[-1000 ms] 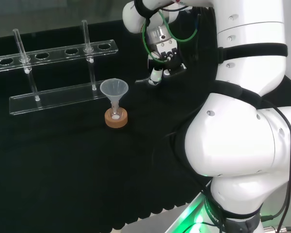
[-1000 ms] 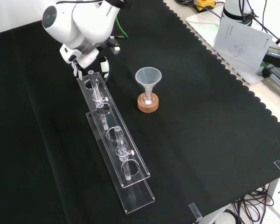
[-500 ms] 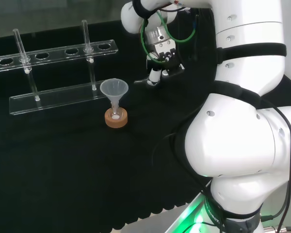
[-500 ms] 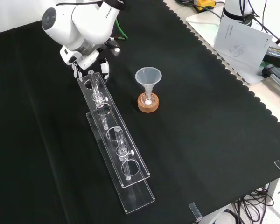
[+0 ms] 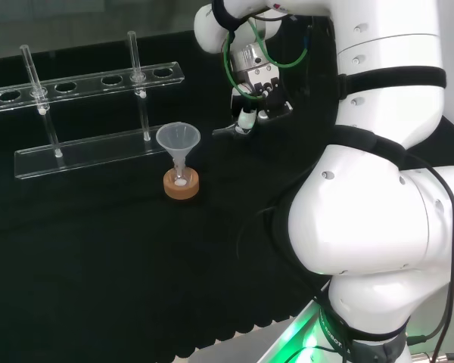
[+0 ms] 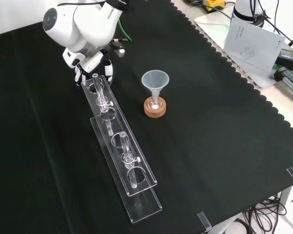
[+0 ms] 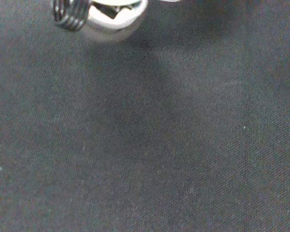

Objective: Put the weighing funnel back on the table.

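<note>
In the head view the black and white hand (image 5: pixel 256 97) hangs low over the cloth, to the right of the big funnel. Its fingers are curled down. A small clear piece, the weighing funnel (image 5: pixel 225 131), sticks out leftward from the fingertips just above the cloth, pinched by the hand. In the front view the hand (image 6: pixel 94 65) sits under the white wrist link at the far end of the tube rack, and the clear piece is too faint to make out. The wrist view has a blurred white part of the hand (image 7: pixel 113 17) over bare black cloth.
The big funnel (image 5: pixel 178 140) stands in a small flask on a cork ring (image 5: pixel 181 184). A clear tube rack (image 5: pixel 87 82) with two tubes stands behind it, close to the hand in the front view (image 6: pixel 118 141). Papers and cables (image 6: pixel 251 41) lie beyond the cloth's edge.
In the head view the hand with the clear piece shifted slightly left, then back right and a little lower. The big funnel and rack have not moved.
</note>
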`<state>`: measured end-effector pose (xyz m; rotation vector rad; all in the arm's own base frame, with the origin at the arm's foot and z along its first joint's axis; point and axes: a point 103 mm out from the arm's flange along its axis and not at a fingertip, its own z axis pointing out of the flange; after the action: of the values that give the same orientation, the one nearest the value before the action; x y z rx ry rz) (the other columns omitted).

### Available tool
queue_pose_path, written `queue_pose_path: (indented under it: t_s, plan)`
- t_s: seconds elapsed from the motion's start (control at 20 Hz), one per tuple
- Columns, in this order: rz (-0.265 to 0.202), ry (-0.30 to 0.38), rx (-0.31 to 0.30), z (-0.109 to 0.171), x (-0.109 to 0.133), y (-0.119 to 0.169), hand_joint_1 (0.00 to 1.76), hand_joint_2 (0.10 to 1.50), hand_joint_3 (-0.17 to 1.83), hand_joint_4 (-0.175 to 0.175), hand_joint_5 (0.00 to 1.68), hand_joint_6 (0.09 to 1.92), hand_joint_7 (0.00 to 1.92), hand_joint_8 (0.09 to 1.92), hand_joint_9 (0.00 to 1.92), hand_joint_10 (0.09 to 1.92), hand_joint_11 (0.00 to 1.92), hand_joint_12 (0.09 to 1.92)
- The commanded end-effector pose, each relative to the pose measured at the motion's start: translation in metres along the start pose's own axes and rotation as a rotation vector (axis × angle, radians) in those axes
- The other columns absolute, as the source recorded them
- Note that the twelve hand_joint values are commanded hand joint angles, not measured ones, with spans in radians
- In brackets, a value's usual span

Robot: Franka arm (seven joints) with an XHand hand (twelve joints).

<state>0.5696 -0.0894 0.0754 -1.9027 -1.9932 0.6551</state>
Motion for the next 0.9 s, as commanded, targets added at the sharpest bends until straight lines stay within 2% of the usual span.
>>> queue_pose_path:
  t_s: [0.05,0.3,0.5,0.9]
  plan:
    - [-0.059,-0.041,0.019,-0.003,0.003,-0.008,0.89,0.61,0.56,0.007,0.42,0.36,0.16,0.62,0.55,0.48,0.46,1.24]
    - [-0.063,-0.042,-0.042,-0.023,0.001,-0.033,0.77,0.57,0.52,0.008,0.30,0.10,0.03,0.57,0.35,0.59,0.27,1.32]
    - [-0.053,-0.046,-0.098,-0.043,0.004,-0.060,0.71,0.57,0.48,0.008,0.28,0.09,0.02,0.56,0.32,0.61,0.24,1.34]
    - [-0.026,-0.031,-0.183,-0.075,0.015,-0.117,0.70,0.58,0.46,0.006,0.29,0.09,0.06,0.58,0.35,0.63,0.23,1.34]
